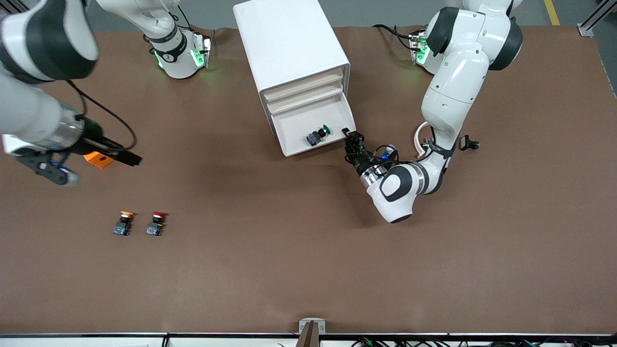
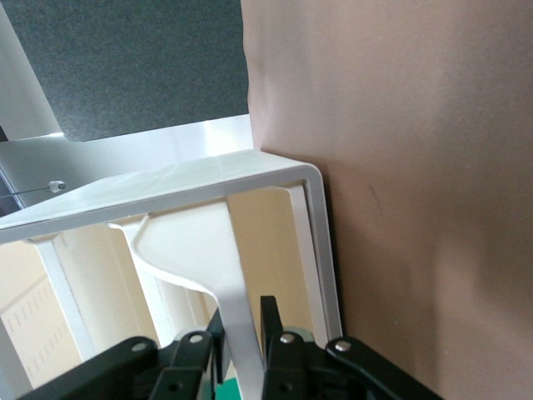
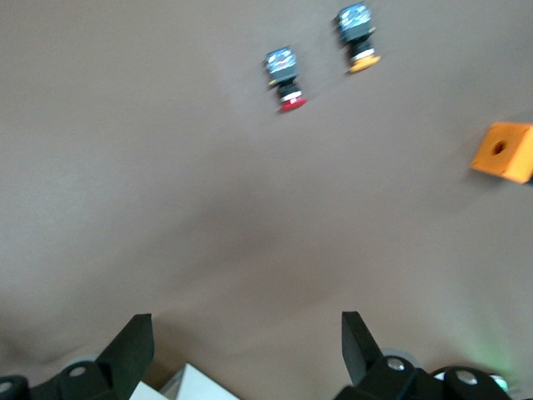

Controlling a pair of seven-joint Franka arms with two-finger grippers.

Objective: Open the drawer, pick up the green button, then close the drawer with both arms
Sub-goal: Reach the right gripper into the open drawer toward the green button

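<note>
Brown table with a white cabinet at mid-table, near the arm bases. Its drawer stands pulled out toward the front camera. The green button lies on its side inside the drawer, about midway across.

Left gripper is at the drawer's front corner on the left arm's end, fingers pinched narrow on the drawer's front edge; the left wrist view shows the thin white wall between them.

Right gripper hangs in the air over the right arm's end of the table, jaws wide, holding nothing. Below it, an orange block.

Yellow button and red button lie side by side, nearer the front camera than the block.
</note>
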